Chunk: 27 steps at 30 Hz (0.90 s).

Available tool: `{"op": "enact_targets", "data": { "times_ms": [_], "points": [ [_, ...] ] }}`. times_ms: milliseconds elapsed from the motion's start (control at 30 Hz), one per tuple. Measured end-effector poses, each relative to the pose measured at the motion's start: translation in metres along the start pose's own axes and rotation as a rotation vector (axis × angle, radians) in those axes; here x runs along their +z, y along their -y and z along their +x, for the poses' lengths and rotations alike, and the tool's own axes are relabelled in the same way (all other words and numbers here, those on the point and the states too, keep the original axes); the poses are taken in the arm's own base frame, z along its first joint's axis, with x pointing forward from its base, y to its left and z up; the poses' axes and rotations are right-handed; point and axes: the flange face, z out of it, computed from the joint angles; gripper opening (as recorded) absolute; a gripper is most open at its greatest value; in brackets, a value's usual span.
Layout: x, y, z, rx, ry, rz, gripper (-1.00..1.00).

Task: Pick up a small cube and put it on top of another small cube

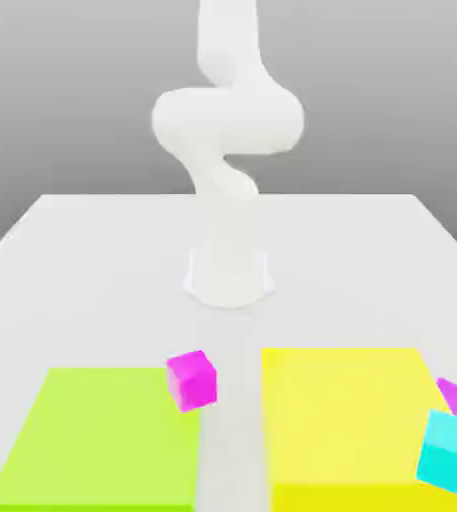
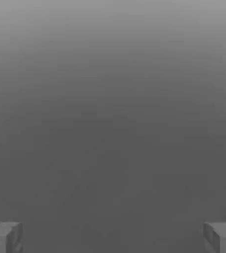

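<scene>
At the two lower corners of the hand view, the gripper (image 2: 113, 237) is showing its fingertips (image 2: 3, 237), one in each corner, standing wide apart with nothing between them. Jaws are fully open, holding nothing and touching nothing. Beyond them a plain grey gradient is spreading, darker toward the lower part of the frame.

Exterior view: the white arm (image 1: 227, 120) is rising from its round base (image 1: 229, 280) at the centre of the frame, bending into a thick loop near the top centre and running out of the upper edge.

The white table (image 1: 92, 250) is spreading across the lower two thirds of the frame, behind it a grey backdrop. Two flat coloured pads are lying on it: a lime green pad (image 1: 92, 440) at lower left and a yellow pad (image 1: 347, 425) at lower right, a strip of white table between them.

A magenta cube (image 1: 191, 380) is sitting tilted at the upper right corner of the lime green pad, between the two pads. A second magenta cube (image 1: 456, 396) is showing at the right edge of the yellow pad, partly covered by a cyan cube (image 1: 450, 452) that is sitting at lower right, overlapping the pad's right edge.

The small orange cube cannot be located from these frames.
</scene>
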Motion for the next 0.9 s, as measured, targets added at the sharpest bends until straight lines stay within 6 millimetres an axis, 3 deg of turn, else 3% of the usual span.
{"op": "enact_targets", "data": {
  "times_ms": [200,433,533,667,900],
  "points": [
    [0.094,0.041,-0.024,-0.245,0.148,-0.033,0.0],
    [0.2,0.079,-0.081,-0.532,0.317,-0.052,0.0],
    [0.244,0.092,-0.115,-0.657,0.389,-0.053,0.0],
    [0.298,0.107,-0.175,-0.837,0.489,-0.044,0.0],
    [0.388,0.103,-0.278,-1.117,0.656,-0.035,0.0]
  ]
}}
